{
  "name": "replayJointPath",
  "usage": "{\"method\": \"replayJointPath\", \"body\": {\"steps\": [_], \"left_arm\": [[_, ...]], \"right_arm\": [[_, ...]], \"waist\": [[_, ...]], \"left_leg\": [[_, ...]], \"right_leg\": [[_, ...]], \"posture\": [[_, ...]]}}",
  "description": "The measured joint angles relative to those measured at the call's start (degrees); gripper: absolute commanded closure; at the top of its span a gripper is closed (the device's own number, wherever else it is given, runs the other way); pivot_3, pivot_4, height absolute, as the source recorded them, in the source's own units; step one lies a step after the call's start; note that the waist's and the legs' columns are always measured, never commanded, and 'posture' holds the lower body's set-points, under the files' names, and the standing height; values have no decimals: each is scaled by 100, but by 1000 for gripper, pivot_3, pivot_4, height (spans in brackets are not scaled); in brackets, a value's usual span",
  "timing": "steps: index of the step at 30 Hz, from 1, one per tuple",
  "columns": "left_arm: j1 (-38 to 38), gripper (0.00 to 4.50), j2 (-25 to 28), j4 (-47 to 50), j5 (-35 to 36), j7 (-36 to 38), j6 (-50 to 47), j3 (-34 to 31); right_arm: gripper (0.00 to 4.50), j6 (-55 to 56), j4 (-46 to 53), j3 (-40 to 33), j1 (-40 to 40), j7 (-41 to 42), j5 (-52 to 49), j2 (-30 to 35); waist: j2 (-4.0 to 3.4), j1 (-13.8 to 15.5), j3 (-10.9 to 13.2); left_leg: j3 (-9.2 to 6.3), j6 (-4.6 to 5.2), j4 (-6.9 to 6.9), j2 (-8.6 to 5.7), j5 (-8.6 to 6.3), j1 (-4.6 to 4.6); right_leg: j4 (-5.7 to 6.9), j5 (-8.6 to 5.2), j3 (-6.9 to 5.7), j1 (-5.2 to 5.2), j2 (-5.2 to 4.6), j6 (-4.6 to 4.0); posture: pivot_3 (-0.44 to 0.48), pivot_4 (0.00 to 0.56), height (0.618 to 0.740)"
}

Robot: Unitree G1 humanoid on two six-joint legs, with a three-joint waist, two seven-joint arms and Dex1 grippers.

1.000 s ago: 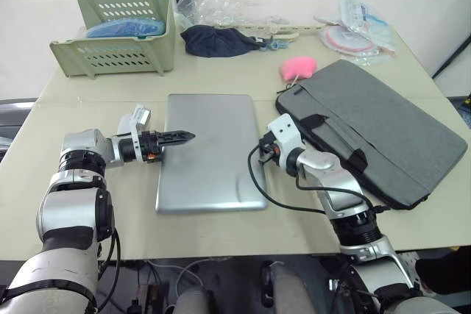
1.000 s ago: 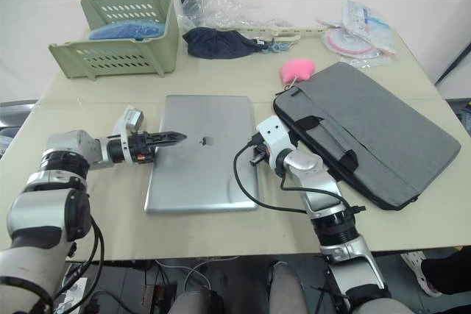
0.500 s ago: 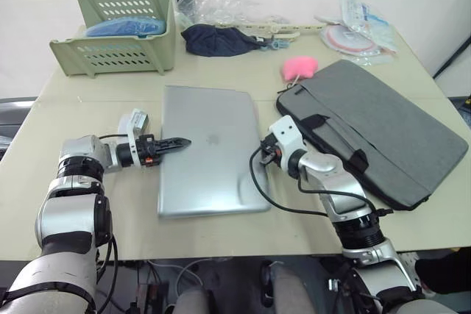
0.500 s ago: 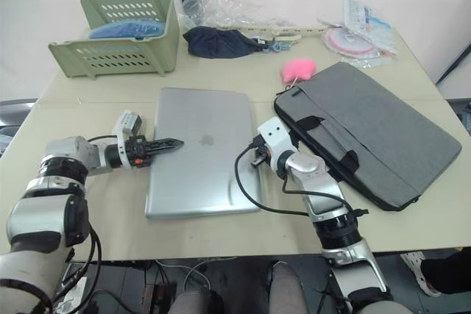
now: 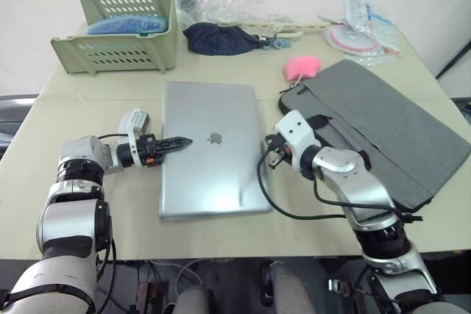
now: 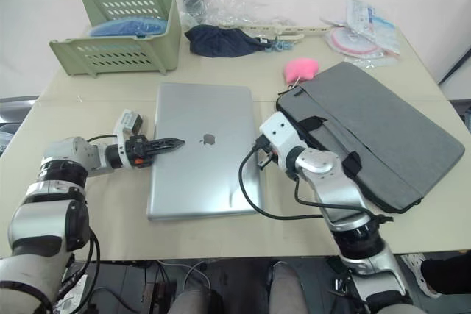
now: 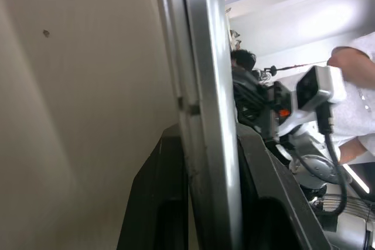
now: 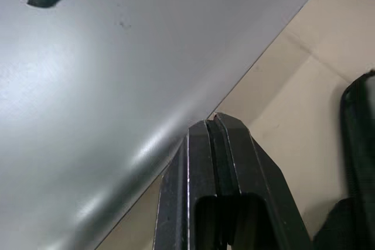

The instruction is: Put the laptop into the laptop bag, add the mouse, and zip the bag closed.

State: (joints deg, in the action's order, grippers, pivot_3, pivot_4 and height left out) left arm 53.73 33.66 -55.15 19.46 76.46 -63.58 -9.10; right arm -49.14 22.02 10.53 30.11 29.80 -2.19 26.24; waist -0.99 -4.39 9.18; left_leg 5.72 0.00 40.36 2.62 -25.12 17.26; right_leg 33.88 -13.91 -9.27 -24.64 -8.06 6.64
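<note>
Since a second ago my right gripper (image 8: 214, 122) has backed off the laptop (image 5: 210, 148), fingers pressed together beside its edge. My left gripper (image 5: 176, 141) pinches the laptop's left edge, holding it up off the table (image 5: 221, 64), just left of the laptop bag (image 5: 375, 126).

laptop (image 5: 210, 148) held up off table (image 5: 243, 71) | left gripper (image 5: 180, 141) over its left edge | laptop bag (image 5: 383, 130) right

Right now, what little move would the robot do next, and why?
Probably move the right gripper toward the laptop bag, to get it ready. The left gripper is clamped on the laptop's left edge; the right gripper, shut, sits at its right edge, and the bag lies just to the right.
</note>
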Motion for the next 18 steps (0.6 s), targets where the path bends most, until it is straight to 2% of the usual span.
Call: {"method": "replayJointPath", "body": {"steps": [5,6,7,8,11,15,18], "left_arm": [[-514,4062,28,899,356,-342,-423,-171],[-583,4062,25,1083,442,-434,-523,-202],[-642,4062,23,1244,522,-517,-617,-228],[-725,4062,2,1486,621,-647,-742,-290],[-1002,4062,-8,2151,921,-1015,-1082,-503],[-1295,4062,-8,2812,1256,-1489,-1425,-789],[-1390,4062,-8,3167,1479,-1765,-1573,-912]], "right_arm": [[4500,-782,641,-697,464,362,-270,1038],[3871,-876,749,-822,579,431,-347,1203],[3818,-928,823,-907,641,494,-404,1353],[3455,-988,891,-990,673,603,-494,1576],[1988,-1088,926,-1311,509,828,-628,2159],[67,-915,748,-1497,-43,823,-632,2338],[67,-661,506,-1552,-235,751,-623,2330]], "waist": [[7,18,7],[8,28,7],[9,39,7],[9,62,8],[30,134,17],[41,149,23],[42,154,23]], "left_leg": [[0,0,-4,1,0,6],[1,0,-4,1,0,6],[0,0,-5,1,0,6],[1,0,-5,1,0,6],[2,0,-13,0,0,7],[10,0,-16,0,0,7],[14,0,-16,0,0,4]], "right_leg": [[-6,0,0,-5,1,0],[-7,0,1,-6,0,0],[-7,0,1,-6,1,0],[-8,0,1,-6,0,0],[-13,0,0,-6,0,0],[-18,0,2,-6,0,0],[-18,0,5,-6,0,0]], "posture": [[0,150,740],[0,150,740],[0,150,740],[0,150,740],[0,150,740],[0,150,740],[0,150,740]]}}
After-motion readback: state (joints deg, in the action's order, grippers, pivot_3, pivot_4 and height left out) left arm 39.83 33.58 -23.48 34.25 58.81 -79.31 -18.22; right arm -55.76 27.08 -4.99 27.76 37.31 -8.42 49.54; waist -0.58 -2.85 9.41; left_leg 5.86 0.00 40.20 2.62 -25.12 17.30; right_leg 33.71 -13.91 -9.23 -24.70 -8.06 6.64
